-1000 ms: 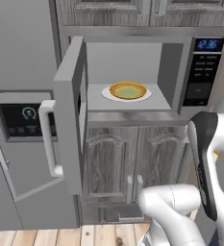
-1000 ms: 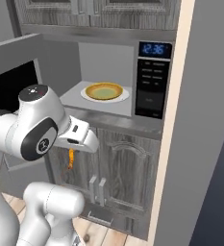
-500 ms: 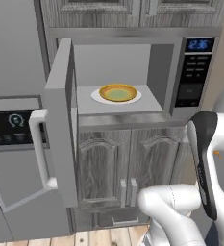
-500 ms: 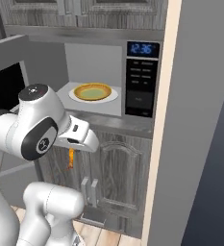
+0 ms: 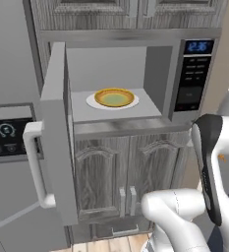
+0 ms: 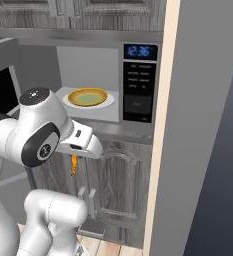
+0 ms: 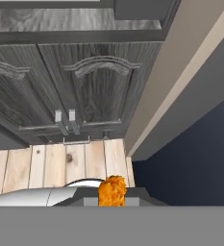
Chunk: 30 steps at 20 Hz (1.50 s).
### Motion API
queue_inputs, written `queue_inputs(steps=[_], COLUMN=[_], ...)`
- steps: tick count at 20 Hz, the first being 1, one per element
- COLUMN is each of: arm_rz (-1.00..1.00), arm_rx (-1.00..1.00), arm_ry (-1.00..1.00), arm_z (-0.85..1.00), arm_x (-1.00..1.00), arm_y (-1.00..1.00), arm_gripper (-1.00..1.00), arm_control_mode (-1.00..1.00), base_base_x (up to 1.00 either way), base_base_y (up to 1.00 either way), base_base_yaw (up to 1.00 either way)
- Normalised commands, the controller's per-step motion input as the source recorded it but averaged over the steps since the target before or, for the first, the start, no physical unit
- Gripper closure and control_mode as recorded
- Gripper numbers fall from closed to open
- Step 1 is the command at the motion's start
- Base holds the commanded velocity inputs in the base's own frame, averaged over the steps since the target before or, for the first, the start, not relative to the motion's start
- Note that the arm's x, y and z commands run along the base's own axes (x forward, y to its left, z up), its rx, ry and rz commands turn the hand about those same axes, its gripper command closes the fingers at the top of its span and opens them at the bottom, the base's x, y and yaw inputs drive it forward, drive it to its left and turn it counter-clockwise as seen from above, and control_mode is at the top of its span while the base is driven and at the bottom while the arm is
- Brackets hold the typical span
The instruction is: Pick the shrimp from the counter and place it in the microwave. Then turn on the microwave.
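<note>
We list the open silver-grey built-in microwave [image 5: 185, 74], door swung out to its left; on its pale grey cavity floor [image 5: 150, 110] lies a round white plate [image 5: 97, 103], bearing a shallow yellow bowl [image 5: 114, 97]. Below, a light wooden plank floor [image 7: 60, 163] fronts the grey wood-grain cabinet doors [image 7: 84, 86].

The shrimp [image 7: 112, 191] is bright orange. The microwave [image 5: 191, 74] is silver-grey with a black keypad and blue digits. The bowl [image 5: 114, 97] is yellow, on a white plate [image 5: 94, 102]. The cabinet doors [image 7: 84, 81] are dark grey woodgrain; the floor [image 7: 60, 166] is pale wooden planks.
</note>
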Motion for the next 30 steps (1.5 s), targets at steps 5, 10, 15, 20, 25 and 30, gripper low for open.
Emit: queue_inputs(steps=[5,10,15,20,25,30], arm_rz=[0.00,0.00,0.00,0.00,0.00,0.00], arm_rx=[0.00,0.00,0.00,0.00,0.00,0.00], arm_ry=[0.00,0.00,0.00,0.00,0.00,0.00], arm_z=[0.00,0.00,0.00,0.00,0.00,0.00], arm_x=[0.00,0.00,0.00,0.00,0.00,0.00], arm_y=[0.00,0.00,0.00,0.00,0.00,0.00], arm_gripper=[1.00,1.00,1.00,1.00,1.00,1.00], arm_control_mode=[1.00,1.00,1.00,1.00,1.00,1.00], base_base_x=[0.15,0.12,0.13,0.23,0.32,0.42], base_base_y=[0.15,0.32,0.32,0.27,0.19,0.14], base_base_yaw=[0.00,0.01,0.01,0.00,0.00,0.00])
